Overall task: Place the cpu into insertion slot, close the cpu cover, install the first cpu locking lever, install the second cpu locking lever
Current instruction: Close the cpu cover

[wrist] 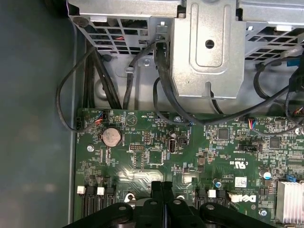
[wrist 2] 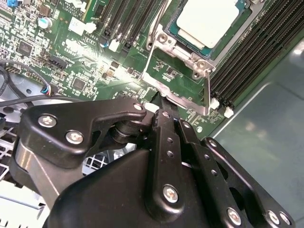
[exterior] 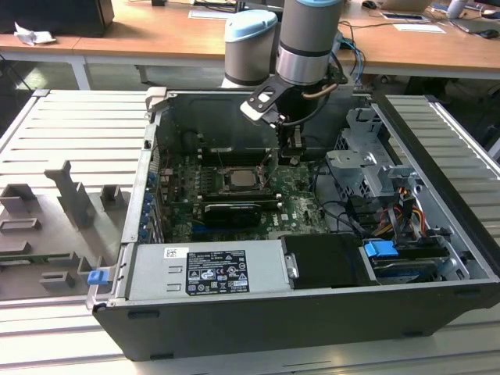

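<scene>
The cpu (wrist 2: 206, 19), a pale silvery square, lies in the insertion slot (exterior: 241, 180) on the green board inside the open computer case. The cpu cover (wrist 2: 192, 56), a silvery frame, sits round the cpu's edge; I cannot tell whether it is pressed flat. A thin wire locking lever (wrist 2: 150, 47) runs along one side of the slot, and another (wrist 2: 207, 90) stands at the corner. My gripper (wrist 2: 161, 107) is shut, its tips just beside the slot's corner plate. In the exterior view the gripper (exterior: 291, 152) hangs to the exterior view's right of the slot. Its black fingers (wrist: 156, 190) are pressed together.
A metal drive cage (wrist: 209, 47) with black cables (wrist: 95, 76) stands past the board's edge. Long black memory slots (wrist 2: 256, 52) flank the socket. A power supply (exterior: 211, 269) fills the case's near side. Grey fixtures (exterior: 70, 195) sit on the table at the exterior view's left.
</scene>
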Motion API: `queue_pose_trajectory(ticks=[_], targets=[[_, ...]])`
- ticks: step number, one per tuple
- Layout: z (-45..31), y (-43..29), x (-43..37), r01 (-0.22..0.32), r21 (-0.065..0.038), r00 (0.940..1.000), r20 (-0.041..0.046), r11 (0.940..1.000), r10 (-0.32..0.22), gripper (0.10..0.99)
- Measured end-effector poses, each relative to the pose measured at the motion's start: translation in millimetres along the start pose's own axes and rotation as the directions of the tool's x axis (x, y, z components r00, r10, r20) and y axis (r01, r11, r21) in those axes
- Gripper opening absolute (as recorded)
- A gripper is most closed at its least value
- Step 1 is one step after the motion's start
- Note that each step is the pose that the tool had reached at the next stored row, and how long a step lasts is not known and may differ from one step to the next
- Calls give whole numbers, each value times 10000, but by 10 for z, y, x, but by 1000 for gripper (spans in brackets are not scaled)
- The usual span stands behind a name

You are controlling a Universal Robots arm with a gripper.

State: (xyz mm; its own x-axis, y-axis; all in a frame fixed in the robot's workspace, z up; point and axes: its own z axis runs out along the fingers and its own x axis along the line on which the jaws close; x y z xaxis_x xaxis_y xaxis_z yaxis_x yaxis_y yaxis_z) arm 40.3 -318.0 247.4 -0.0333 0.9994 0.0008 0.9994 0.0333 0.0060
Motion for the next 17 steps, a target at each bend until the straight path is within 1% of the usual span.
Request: queue_pose_trajectory(ticks=[17], targets=[[0,-58,2,-1,0,10000,0,10000,1,106]])
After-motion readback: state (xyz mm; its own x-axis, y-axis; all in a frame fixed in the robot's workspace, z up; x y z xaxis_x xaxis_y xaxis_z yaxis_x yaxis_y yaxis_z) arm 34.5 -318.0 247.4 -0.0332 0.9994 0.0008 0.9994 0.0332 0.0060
